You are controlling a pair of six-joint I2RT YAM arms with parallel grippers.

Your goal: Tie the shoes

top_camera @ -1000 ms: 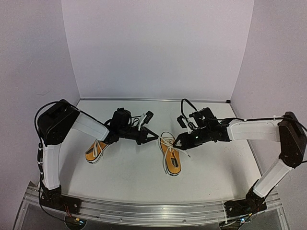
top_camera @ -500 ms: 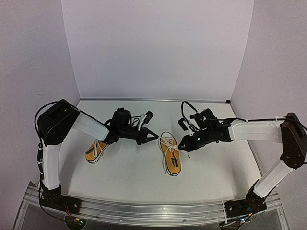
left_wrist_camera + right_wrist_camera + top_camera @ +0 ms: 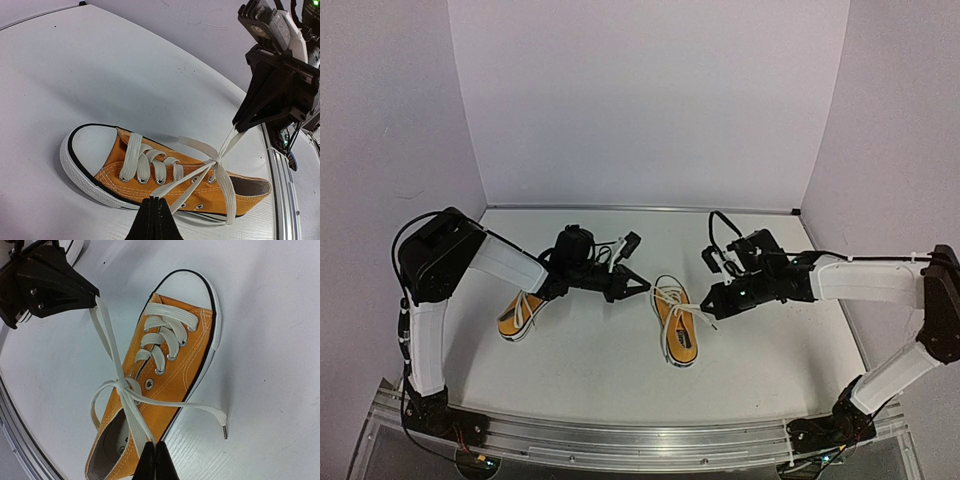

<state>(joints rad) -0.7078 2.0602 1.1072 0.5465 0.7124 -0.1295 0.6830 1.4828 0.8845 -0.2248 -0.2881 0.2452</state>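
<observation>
White table (image 3: pixel 600 375): two shoes (image 3: pixel 677 332); left tool (image 3: pixel 642 285), right tool (image 3: pixel 704 307) each pinching lace (image 3: pixel 107 332).

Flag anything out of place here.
Nothing spilled or damaged. One lace end of the middle shoe trails loose on the table, while the left gripper and right gripper pinch its laces. The second shoe lies apart, angled differently, partly under the left arm.
</observation>
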